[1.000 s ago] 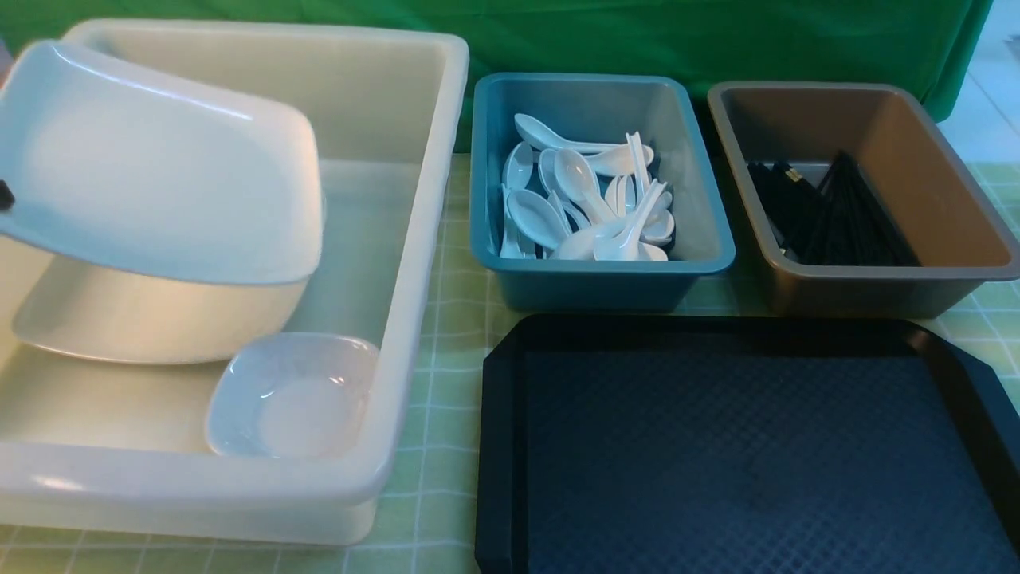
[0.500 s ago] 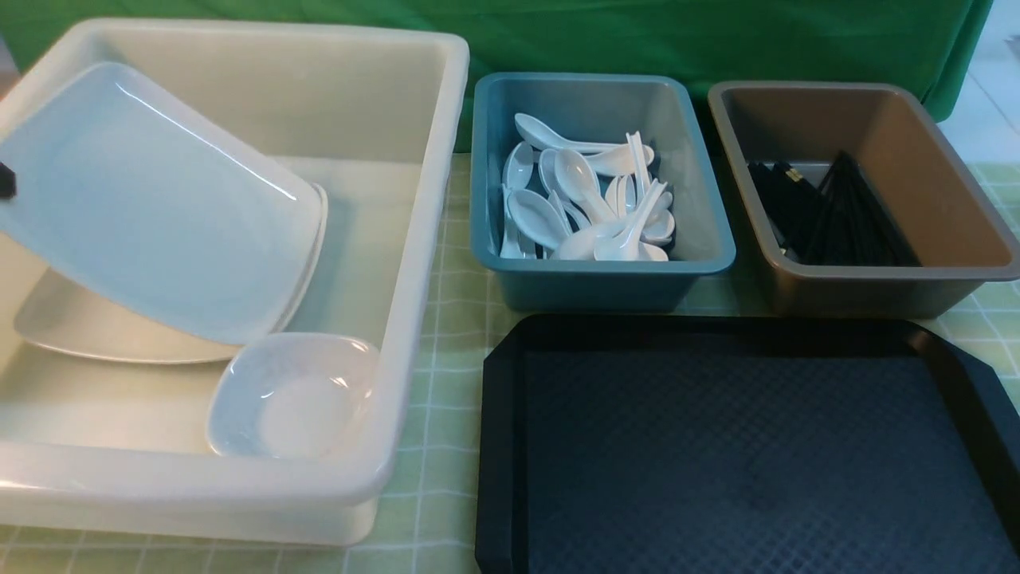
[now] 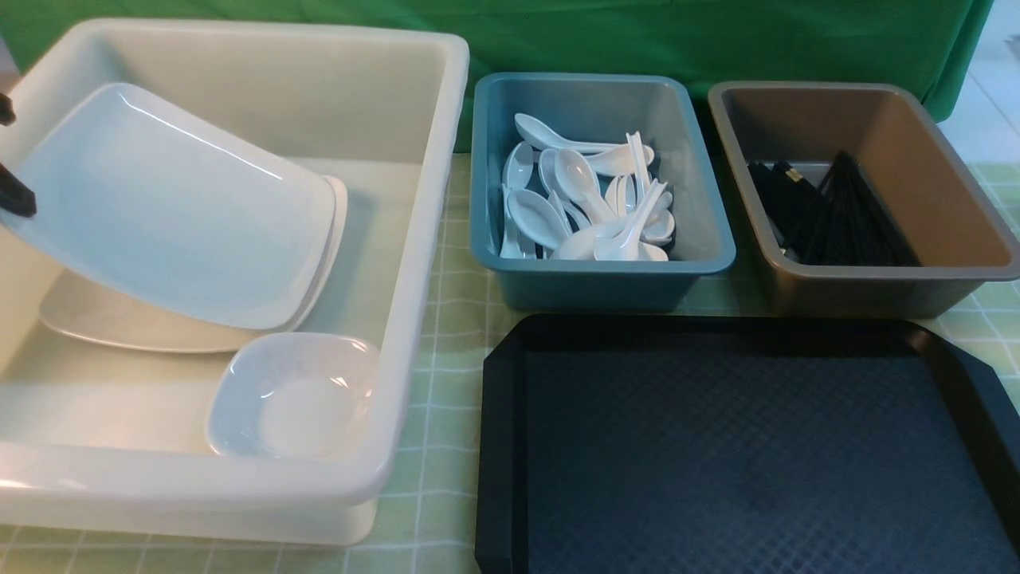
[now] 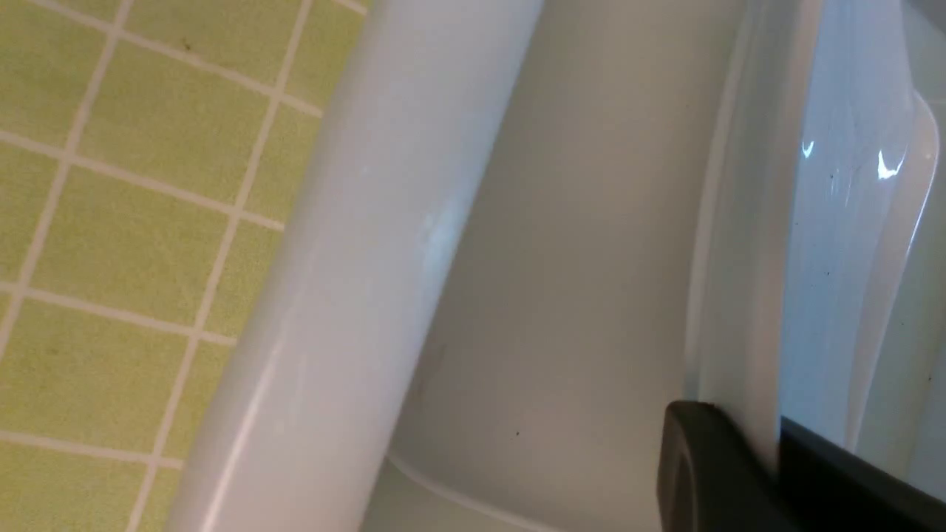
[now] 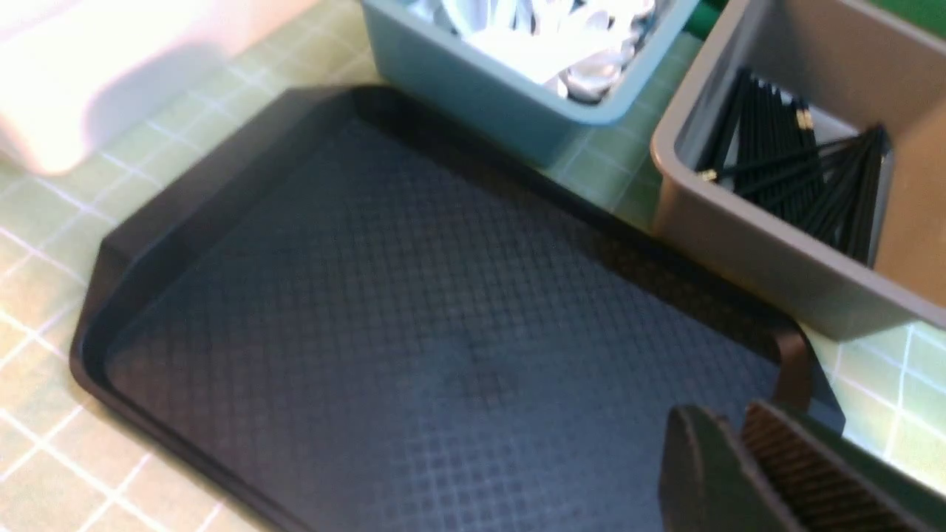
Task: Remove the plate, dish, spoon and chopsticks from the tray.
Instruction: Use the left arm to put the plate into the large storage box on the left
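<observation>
The left gripper [image 4: 772,458] is pinching the left edge of the plate [image 3: 171,211], with one dark finger [image 4: 698,473] on each side of the rim. The plate is hanging tilted inside the white tub [image 3: 430,183], its right corner lying down on another plate [image 3: 119,331] flat on the tub floor, near a small dish [image 3: 295,399]. Compared with one second ago, the plate is sitting lower and is turning its hollow side more toward the camera. In the front view only dark fingertips [image 3: 17,199] are showing at the left border.

The right gripper [image 5: 739,473] is hovering over the near right part of the tray [image 5: 414,310], its jaws almost pressed together and holding nothing. The tray is lying bare on the green cloth [image 3: 434,478].
</observation>
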Motion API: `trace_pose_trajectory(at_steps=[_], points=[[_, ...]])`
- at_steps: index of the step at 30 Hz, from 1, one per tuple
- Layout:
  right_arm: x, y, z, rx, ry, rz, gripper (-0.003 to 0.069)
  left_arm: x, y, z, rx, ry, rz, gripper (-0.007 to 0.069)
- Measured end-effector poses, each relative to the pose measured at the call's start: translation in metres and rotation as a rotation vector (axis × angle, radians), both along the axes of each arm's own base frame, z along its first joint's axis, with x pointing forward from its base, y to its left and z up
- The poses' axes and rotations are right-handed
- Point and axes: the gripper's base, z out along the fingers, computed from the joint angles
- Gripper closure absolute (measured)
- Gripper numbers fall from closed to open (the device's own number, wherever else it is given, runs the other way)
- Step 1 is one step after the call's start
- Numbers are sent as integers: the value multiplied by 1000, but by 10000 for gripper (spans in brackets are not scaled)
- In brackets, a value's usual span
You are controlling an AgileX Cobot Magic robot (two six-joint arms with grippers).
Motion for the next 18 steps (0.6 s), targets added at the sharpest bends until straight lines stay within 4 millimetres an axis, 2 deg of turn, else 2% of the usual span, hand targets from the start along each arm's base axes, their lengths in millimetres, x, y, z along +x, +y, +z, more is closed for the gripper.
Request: trace_pose_trajectory(at_steps=[4,9,15,18], points=[[1,1,2,11,-16,5,587,3,-3,-5,8,15,-13,598],[1,1,2,13,-20,6,586,5,-9,-8,40,35,-39,515],[1,2,1,14,-23,8,586,7,-8,-9,61,26,-34,320],[1,2,1,16,-25,8,586,7,-7,-9,64,23,-33,253]])
